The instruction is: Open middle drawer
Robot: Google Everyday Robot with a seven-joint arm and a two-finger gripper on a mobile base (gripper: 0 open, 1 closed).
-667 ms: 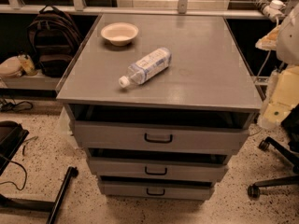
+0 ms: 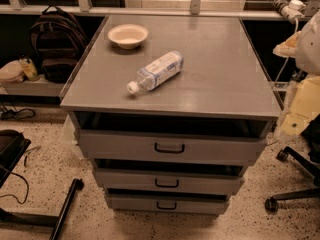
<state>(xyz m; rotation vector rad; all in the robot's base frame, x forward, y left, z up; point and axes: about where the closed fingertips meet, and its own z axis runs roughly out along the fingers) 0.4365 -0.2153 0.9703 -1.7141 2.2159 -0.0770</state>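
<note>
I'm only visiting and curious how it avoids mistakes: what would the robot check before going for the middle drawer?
1. Right drawer picked: the middle drawer is the second of three grey fronts. ok
2. Its handle, a black loop centred on the front, shows fully with nothing in front of it. ok
3. Lined up with the handle: the gripper is at the right edge of the view, beside the cabinet, apart from the handle. not ok
4. The bottle lies on its side on the cabinet, cap towards the front; would a tug roll it? cannot tell
5. Is the chair base, right of the drawers, in the arm's way? cannot tell
</note>
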